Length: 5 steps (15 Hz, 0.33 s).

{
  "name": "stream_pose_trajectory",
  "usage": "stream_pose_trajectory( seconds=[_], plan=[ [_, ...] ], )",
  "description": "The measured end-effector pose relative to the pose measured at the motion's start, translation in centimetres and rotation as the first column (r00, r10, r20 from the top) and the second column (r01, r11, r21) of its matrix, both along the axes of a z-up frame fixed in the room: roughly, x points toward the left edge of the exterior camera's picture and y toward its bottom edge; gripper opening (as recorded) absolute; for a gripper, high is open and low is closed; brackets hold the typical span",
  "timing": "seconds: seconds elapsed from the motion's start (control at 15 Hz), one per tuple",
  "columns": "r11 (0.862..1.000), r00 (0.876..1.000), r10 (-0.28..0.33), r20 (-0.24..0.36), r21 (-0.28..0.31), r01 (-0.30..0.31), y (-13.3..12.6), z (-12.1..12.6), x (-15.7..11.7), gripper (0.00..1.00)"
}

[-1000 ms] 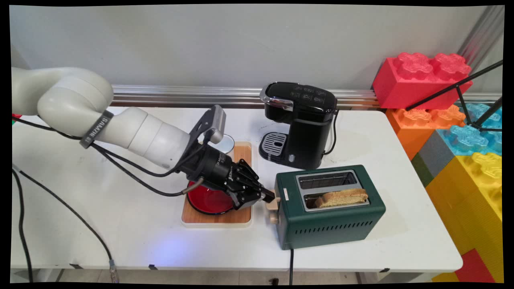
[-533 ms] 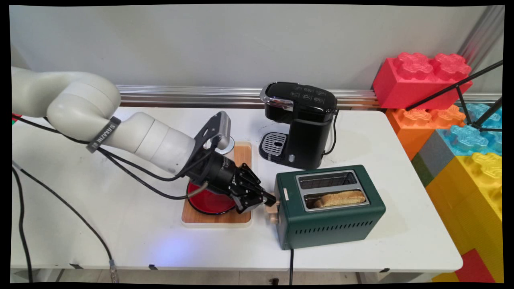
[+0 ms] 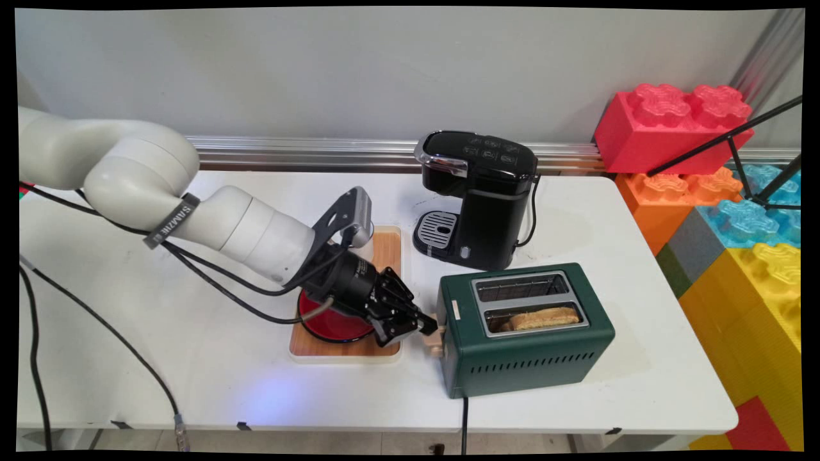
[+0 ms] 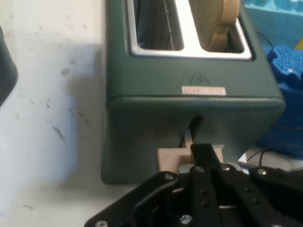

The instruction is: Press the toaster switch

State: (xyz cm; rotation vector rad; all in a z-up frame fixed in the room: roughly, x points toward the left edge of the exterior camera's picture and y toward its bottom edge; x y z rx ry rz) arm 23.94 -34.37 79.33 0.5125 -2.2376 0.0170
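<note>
The hand (image 3: 428,326) is closed, its two fingers together with nothing between them, and its tip rests on top of the beige lever (image 3: 435,338) on the left end of the green toaster (image 3: 525,330). In the hand view the fingertip (image 4: 203,153) sits on the lever (image 4: 173,160), which pokes out of a vertical slot in the toaster's end wall (image 4: 142,137), below a small pale label (image 4: 203,90).

The toaster stands on the near right part of the white bench (image 3: 128,371). It has two slots on top; the far one is empty and the near one holds a slice of bread (image 3: 541,317) sunk low, with only its top edge showing above the metal rim. A black cord (image 3: 464,422) runs from the toaster's near side over the bench edge.

Just left of the toaster lies a wooden tray (image 3: 346,349) carrying a red bowl (image 3: 333,323), partly hidden under the hand and wrist. At the far end of the tray a pale round item shows behind the wrist camera, too hidden to name.

Farther back, beyond the toaster, stands a black coffee maker (image 3: 477,198), well apart from the hand. Off the bench's right end are large toy building blocks (image 3: 672,125) in red, orange, blue and yellow, with a black tripod leg (image 3: 724,141) crossing in front of them.
</note>
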Motion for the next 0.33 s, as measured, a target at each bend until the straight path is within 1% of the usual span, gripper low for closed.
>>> stream_pose_trajectory(
  seconds=[0.33],
  plan=[
    [1.0,1.0,0.0,0.016,0.003,0.0,-0.08,-0.24,0.16,0.0]
  ],
)
